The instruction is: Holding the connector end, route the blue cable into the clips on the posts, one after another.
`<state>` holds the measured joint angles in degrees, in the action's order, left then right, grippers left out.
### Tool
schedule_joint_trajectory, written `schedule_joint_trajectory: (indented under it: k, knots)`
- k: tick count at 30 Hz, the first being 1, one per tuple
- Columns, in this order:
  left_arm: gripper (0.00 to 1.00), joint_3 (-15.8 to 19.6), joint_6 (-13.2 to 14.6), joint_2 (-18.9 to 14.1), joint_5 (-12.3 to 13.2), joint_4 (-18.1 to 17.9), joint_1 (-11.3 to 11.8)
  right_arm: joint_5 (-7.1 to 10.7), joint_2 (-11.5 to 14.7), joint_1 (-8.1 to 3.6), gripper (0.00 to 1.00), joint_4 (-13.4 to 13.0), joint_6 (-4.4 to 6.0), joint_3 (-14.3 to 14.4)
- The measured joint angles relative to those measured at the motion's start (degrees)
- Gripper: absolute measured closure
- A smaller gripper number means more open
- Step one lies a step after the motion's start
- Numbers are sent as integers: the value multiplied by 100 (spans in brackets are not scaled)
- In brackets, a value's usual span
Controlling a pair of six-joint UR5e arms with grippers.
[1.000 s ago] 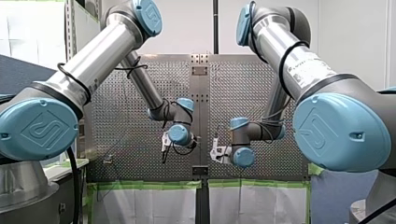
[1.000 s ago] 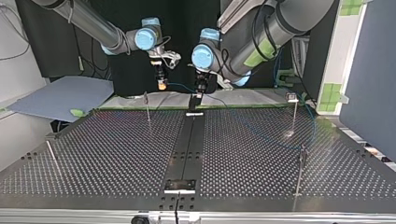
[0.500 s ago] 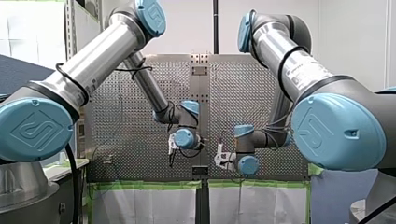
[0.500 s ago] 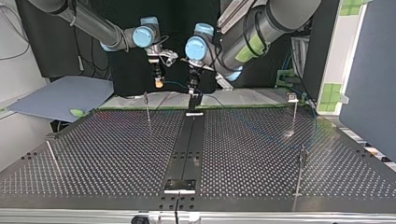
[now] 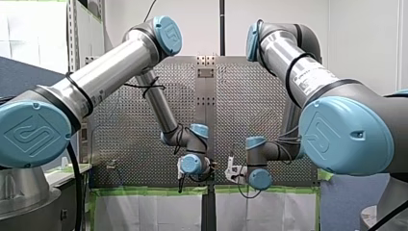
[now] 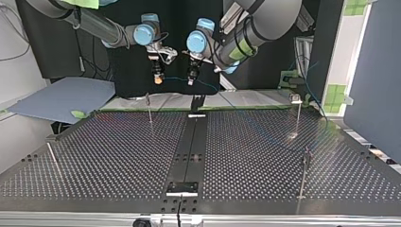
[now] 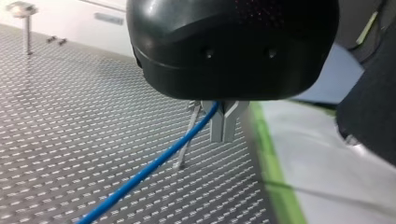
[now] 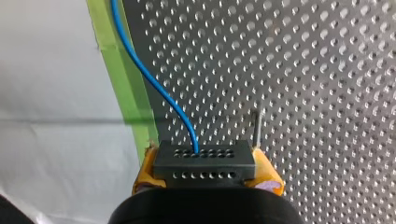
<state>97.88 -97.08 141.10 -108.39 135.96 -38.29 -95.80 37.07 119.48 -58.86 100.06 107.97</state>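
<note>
Lowering and converging since earlier, above the table's (image 6: 118,156) far edge in top view. Clamping black connector (image 8: 204,161) between yellow pads (image 8: 144,178) of right gripper (image 6: 158,78). Pinching blue cable (image 7: 154,168) in closed metal fingers (image 7: 217,127) of left gripper (image 6: 191,79). Risking slack cable missing nearest post's (image 6: 149,111) clip (image 6: 147,97).

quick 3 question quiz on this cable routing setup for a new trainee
1. True or false: the connector lies loose on the perforated table.
2. In the left wrist view, where does the blue cable run? A) between the fingers of my left end effector; B) flat on the table, apart from that end effector; C) coiled on top of the connector.
3. Fill in: the connector is clamped between the ___ pads of my right end effector.
Key: 1 false, it is held above the table; 2 A; 3 yellow.
</note>
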Motion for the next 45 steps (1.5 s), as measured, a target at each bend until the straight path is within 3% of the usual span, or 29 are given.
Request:
schedule_joint_trajectory:
  k: [7,12,15,20,25,31,39,45]
  knots:
    - [100,-149,-80,189,-1,4,-174,-8,-2,-193,100,-334,53,262]
    - [100,-408,-149,206,-27,145,-285,10,-7,-263,100,-394,55,296]
    - [100,-570,-218,216,-45,175,-357,26,-12,-366,100,-427,38,298]
    - [100,-852,-306,399,-88,314,-467,110,-26,-595,100,-515,15,304]
    - [100,-1092,-425,629,-152,408,-641,341,-43,-866,100,-473,-133,329]
    - [100,-1388,-606,862,-216,419,-784,508,-44,-1193,100,-424,-187,289]
    - [100,-1799,-743,984,-193,459,-826,566,-52,-1471,100,-522,-234,270]
    - [100,-2098,-909,1242,-183,589,-902,722,-66,-1705,100,-554,-249,272]
